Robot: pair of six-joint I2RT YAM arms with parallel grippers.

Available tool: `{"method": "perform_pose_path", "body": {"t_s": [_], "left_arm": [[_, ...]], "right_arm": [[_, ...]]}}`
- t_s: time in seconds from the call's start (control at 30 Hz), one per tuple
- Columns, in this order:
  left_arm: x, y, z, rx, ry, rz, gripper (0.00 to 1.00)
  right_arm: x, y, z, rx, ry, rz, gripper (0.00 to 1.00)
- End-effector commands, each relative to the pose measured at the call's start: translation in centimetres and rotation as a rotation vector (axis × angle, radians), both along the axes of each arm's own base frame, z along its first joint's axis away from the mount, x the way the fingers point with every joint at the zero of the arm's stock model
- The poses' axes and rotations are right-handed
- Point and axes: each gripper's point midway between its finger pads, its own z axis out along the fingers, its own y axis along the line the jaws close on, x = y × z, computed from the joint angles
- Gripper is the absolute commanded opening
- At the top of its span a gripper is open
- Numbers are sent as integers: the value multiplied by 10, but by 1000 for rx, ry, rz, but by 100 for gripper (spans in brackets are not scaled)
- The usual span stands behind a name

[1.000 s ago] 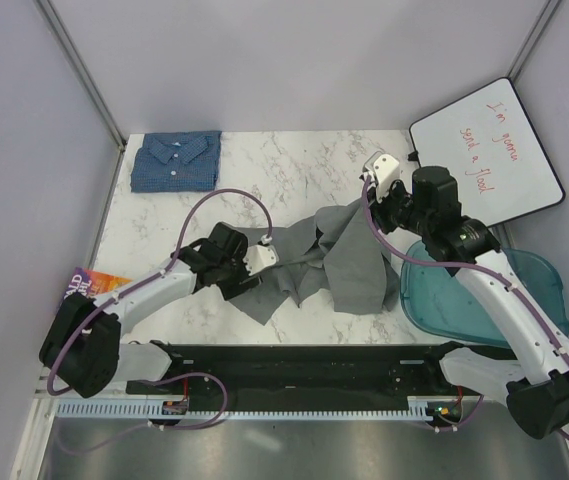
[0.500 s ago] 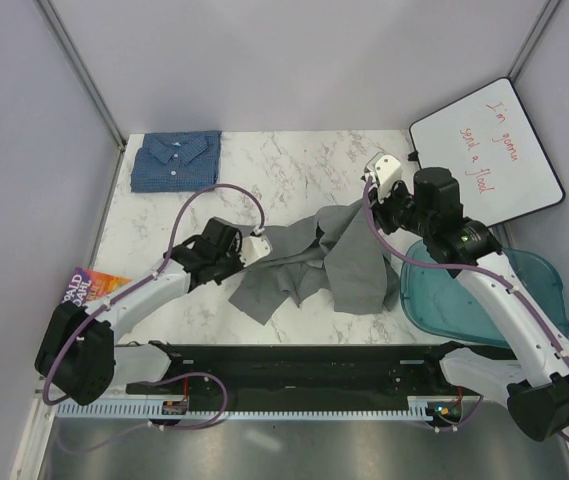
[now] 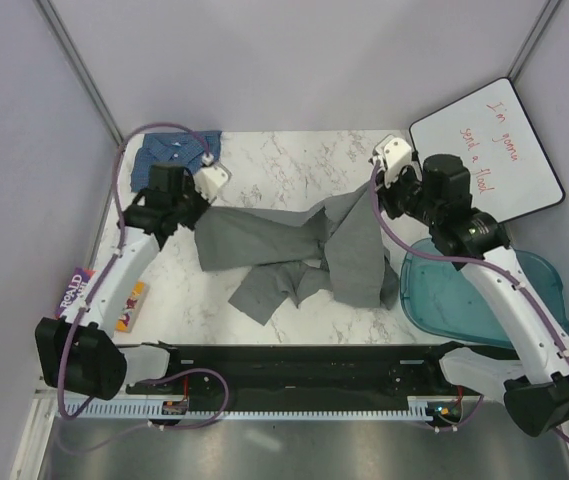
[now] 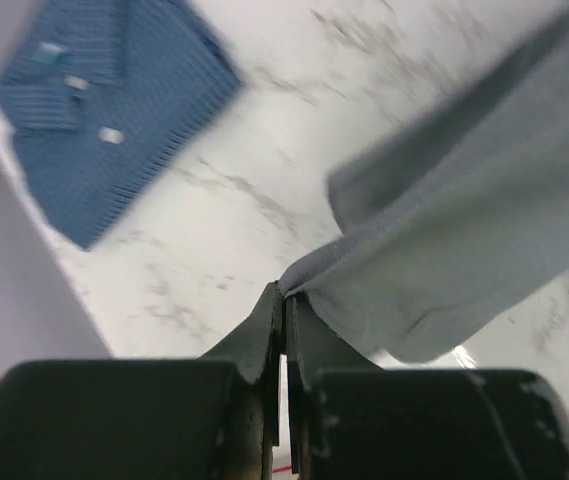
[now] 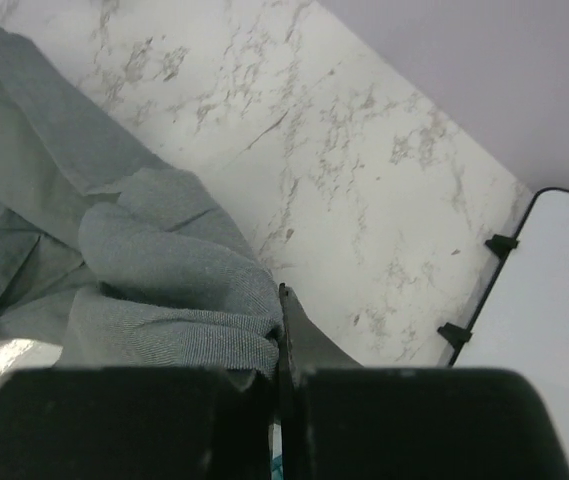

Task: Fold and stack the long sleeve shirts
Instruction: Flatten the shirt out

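At the near left edge of the white marbled tabletop (image 3: 294,160) the colourful paperback book (image 3: 72,292) now lies more exposed, because the left arm has swung off it toward the far left corner. Just past the middle of the near edge a loose tail of the plain mid-grey cloth shirt (image 3: 264,235) trails flat and rumpled. A second ago the garment was bunched in the centre; now it is drawn out into a long band across the table. The left gripper (image 4: 284,300) has its fingers pressed together on a corner of that grey cloth, carried up and leftward. The right gripper (image 5: 279,300) is likewise pinched tight on a fold of it near the far right edge and has barely shifted. The pull has opened the shirt between the two grips, which I judge to be spreading it ahead of the first fold, though the lower part looks creased and not yet squared. In the far left corner the folded blue fine-checked shirt (image 4: 94,120) sits just beyond the left gripper, apparently the base of the stack.
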Motion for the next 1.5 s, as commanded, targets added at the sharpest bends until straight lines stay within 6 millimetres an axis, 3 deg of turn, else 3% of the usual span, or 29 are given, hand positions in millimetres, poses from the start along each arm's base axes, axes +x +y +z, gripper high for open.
{"method": "perform_pose_path", "body": {"t_s": [0.0, 0.03, 0.07, 0.1, 0.13, 0.17, 0.2, 0.23, 0.27, 0.33, 0.37, 0.43, 0.47, 0.57, 0.83, 0.87, 0.93, 0.97, 1.03, 1.1, 1.17, 1.2, 1.23, 1.3, 1.4, 1.47], "left_arm": [[24, 9, 120, -129, -247, 25, 2], [25, 10, 158, -142, -330, 25, 2], [23, 10, 175, -149, -365, 24, 2], [21, 10, 195, -161, -407, 23, 2], [15, 13, 233, -178, -494, 29, 2], [11, 14, 252, -195, -535, 38, 2], [7, 16, 269, -205, -575, 47, 2], [-5, 18, 302, -225, -650, 49, 2], [-11, 20, 317, -245, -687, 58, 2], [-29, 25, 356, -271, -788, 73, 2], [-41, 28, 370, -291, -824, 85, 2], [-59, 34, 395, -313, -898, 96, 2], [-78, 37, 409, -329, -949, 95, 2], [-109, 43, 431, -349, -1036, 96, 2], [-179, 69, 479, -383, -1220, 163, 2], [-184, 71, 483, -390, -1233, 172, 2], [-198, 74, 496, -400, -1279, 175, 2], [-202, 76, 501, -404, -1292, 178, 2], [-212, 78, 514, -415, -1332, 181, 2], [-229, 82, 529, -430, -1386, 181, 2], [-239, 82, 539, -452, -1415, 170, 2], [-253, 83, 549, -469, -1453, 165, 2], [-260, 84, 554, -489, -1468, 161, 2], [-278, 84, 564, -520, -1510, 143, 2], [-297, 83, 571, -568, -1544, 117, 2], [-301, 82, 571, -578, -1547, 110, 2]], "right_arm": [[19, -6, 119, 120, -286, -66, 0], [20, -7, 139, 147, -339, -78, 0], [18, -8, 170, 182, -397, -81, 0], [16, -9, 187, 201, -433, -83, 0], [14, -10, 205, 221, -472, -83, 0], [7, -12, 236, 251, -532, -79, 0], [4, -12, 250, 267, -558, -72, 0], [1, -11, 262, 280, -579, -64, 0], [-11, -14, 289, 309, -635, -55, 0], [-23, -17, 312, 338, -681, -43, 0], [-37, -21, 333, 361, -729, -36, 0], [-54, -27, 356, 399, -779, -35, 0], [-71, -34, 375, 427, -826, -33, 0], [-105, -44, 402, 491, -885, -18, 0], [-170, -60, 431, 583, -962, 35, 0], [-183, -64, 441, 602, -991, 45, 0], [-190, -66, 451, 621, -1011, 53, 0], [-207, -71, 463, 647, -1049, 63, 0], [-215, -71, 474, 663, -1081, 86, 0], [-240, -76, 490, 707, -1149, 121, 0], [-255, -76, 496, 708, -1200, 144, 0], [-273, -80, 504, 716, -1263, 158, 0], [-275, -80, 504, 718, -1273, 152, 0], [-298, -84, 511, 719, -1350, 165, 0], [-316, -90, 519, 695, -1447, 128, 0], [-316, -93, 522, 691, -1467, 105, 0]]}}
